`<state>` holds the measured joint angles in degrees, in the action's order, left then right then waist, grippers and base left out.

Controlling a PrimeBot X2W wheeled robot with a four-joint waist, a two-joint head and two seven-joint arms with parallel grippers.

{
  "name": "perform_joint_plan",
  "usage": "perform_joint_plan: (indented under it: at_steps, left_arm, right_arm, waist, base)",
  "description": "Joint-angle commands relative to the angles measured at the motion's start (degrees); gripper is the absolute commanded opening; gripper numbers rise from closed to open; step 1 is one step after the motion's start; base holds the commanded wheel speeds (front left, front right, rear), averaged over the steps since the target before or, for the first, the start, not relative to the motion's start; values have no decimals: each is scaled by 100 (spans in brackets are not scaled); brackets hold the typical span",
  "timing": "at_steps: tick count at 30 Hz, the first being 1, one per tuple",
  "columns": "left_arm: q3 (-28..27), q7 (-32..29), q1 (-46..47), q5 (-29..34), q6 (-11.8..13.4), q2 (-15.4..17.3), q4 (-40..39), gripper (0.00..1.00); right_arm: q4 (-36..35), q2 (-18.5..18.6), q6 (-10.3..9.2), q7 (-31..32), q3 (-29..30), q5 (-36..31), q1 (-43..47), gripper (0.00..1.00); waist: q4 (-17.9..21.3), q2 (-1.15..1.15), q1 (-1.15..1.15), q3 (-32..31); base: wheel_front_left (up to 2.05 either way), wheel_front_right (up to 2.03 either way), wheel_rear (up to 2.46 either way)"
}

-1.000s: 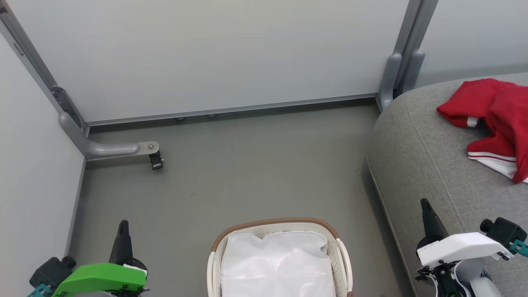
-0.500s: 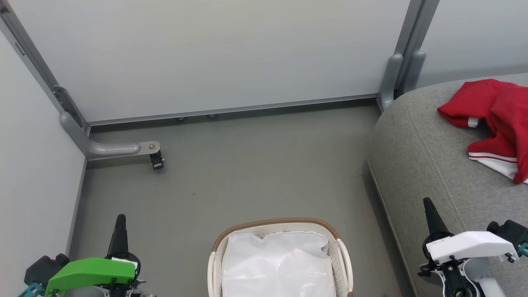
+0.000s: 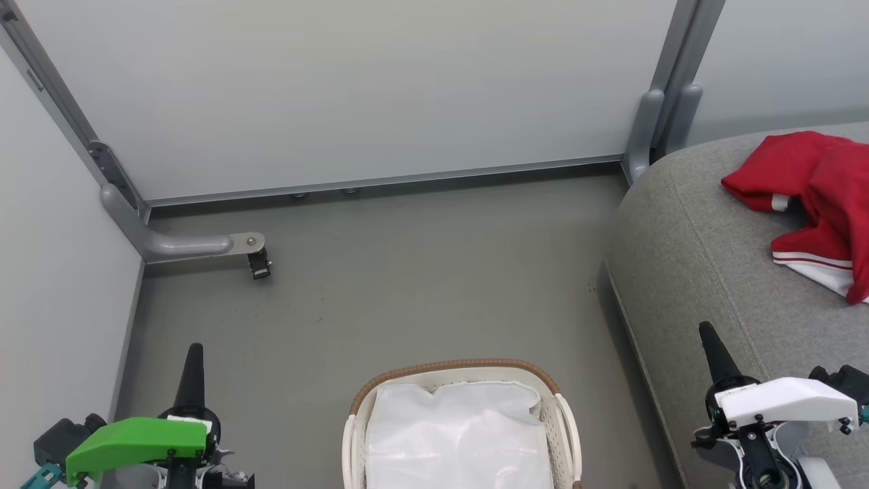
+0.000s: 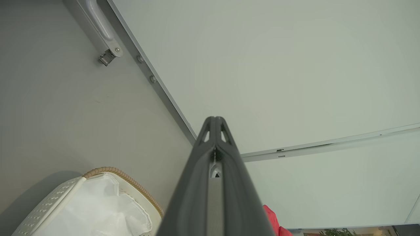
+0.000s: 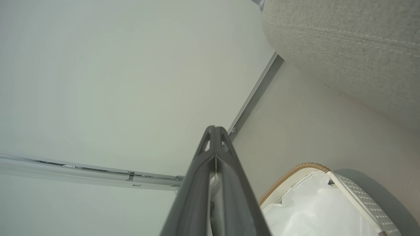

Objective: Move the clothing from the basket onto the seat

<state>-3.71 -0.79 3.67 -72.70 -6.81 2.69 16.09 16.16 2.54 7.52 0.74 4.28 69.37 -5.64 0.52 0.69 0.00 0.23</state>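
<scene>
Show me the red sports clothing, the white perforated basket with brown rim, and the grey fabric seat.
Red sports clothing point(image 3: 829, 178): head view, middle of red fabric.
White perforated basket point(image 3: 455, 364): head view, brown far rim.
Grey fabric seat point(image 3: 686, 272): head view, bare upholstery.

Red clothing point(image 3: 818, 183) – white edging; grey seat point(image 3: 692, 258); white basket point(image 3: 567, 424) – brown rim.

Near basket point(image 3: 461, 365) of white perforated plastic with brown woven-look rim, thin white lining sheet point(image 3: 461, 435) crinkled and faintly glossy, seat point(image 3: 692, 272) at right in matt grey coarse-weave fabric, clothing point(image 3: 825, 197) soft red cloth, floor point(image 3: 421, 272) smooth matt grey, far frame point(image 3: 190, 243) satin grey metal
</scene>
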Motion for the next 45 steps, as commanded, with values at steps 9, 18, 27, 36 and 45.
perform_joint_plan:
  at_steps: [9, 18, 27, 36, 45]
  left_arm:
    - [-94, -148, 184, -507, -36, 26, -87, 0]
    - [-144, -266, 217, -885, -49, 28, -111, 0]
    - [-195, -368, 258, -1229, -62, 30, -139, 0]
    - [-247, -465, 294, -1551, -75, 31, -163, 0]
    - [-290, -562, 313, -1853, -79, 32, -184, 0]
  right_arm:
    - [-99, 38, -3, 151, 73, 577, -106, 0]
    - [-126, 40, -3, 269, 118, 1021, -109, 0]
    - [-151, 43, -3, 375, 158, 1424, -108, 0]
    - [-173, 46, -3, 474, 196, 1806, -100, 0]
    - [-193, 49, -4, 565, 232, 2166, -103, 0]
  waist:
    - [-10, -47, 0, -3]
    - [-19, -52, 0, -6]
    - [-29, -56, 0, -9]
    - [-38, -61, 0, -13]
    - [-48, -66, 0, -16]
  base:
    - [0, 0, 0]
    - [0, 0, 0]
    - [0, 0, 0]
    - [0, 0, 0]
    - [0, 0, 0]
